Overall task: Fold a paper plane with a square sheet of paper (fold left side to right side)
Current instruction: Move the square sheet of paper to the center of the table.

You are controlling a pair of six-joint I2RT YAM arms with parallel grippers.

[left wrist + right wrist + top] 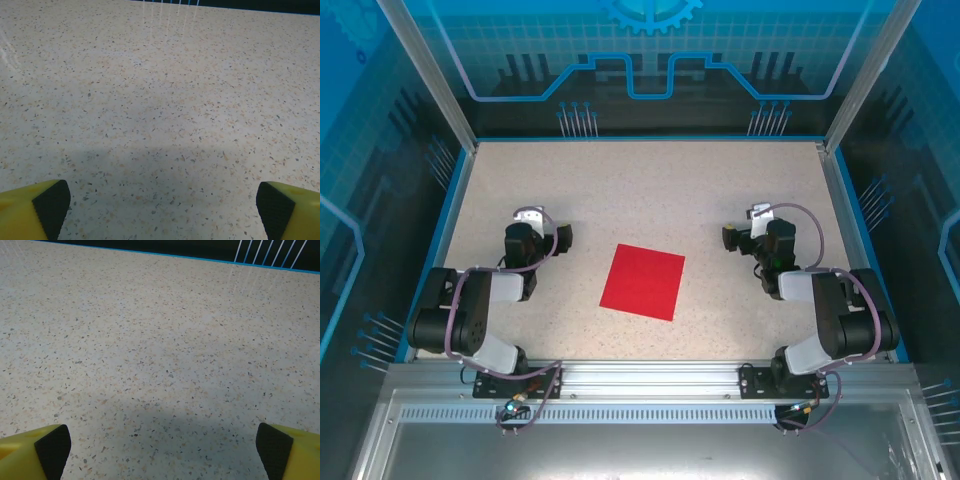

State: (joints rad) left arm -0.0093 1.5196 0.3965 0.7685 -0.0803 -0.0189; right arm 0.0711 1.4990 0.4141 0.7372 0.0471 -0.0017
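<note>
Red square sheet of paper (642,281) — thin, flat, smooth — lies centred on the speckled table (650,190), between and well apart from our left gripper (160,212) and right gripper (160,452), both spread wide, holding nothing.

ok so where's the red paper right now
In the top external view the square sheet of paper lies flat near the middle of the table, between the left arm and the right arm, touching neither.
</note>
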